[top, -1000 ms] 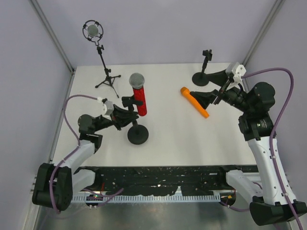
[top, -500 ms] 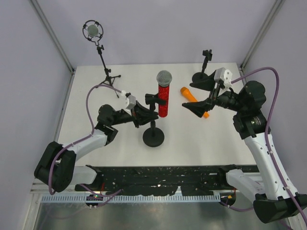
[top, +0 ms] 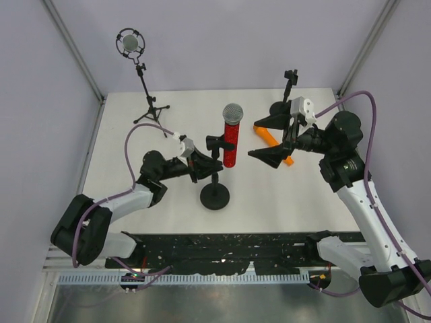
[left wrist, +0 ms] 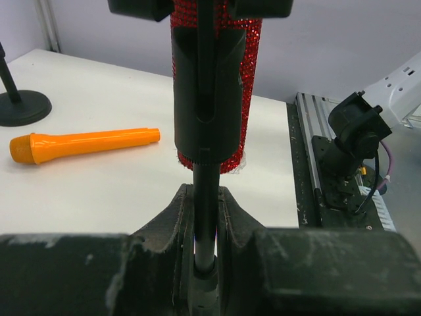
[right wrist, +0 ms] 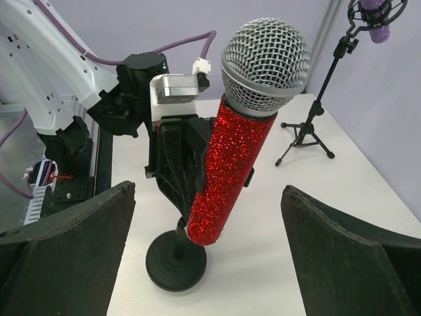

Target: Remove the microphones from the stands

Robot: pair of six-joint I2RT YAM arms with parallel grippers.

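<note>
Red glitter mic [top: 230, 141] sits upright in the clip of its stand [top: 215, 196], mid-bench [top: 289, 195]. Bracing looks done: left hand [left wrist: 205, 197] is clamped on the stand pole under the clip, while right hand [top: 258, 139] gapes wide just beside the mic, no contact. Next, prob.: close round the body & lift it out.

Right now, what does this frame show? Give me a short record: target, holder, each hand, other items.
target: red glitter microphone with silver mesh head, upright, clipped in its stand
holder: black round-base stand
left hand: shut on the stand's pole, below the clip
right hand: open, facing the microphone, not touching it
other: orange plastic microphone lying on the white table
</note>
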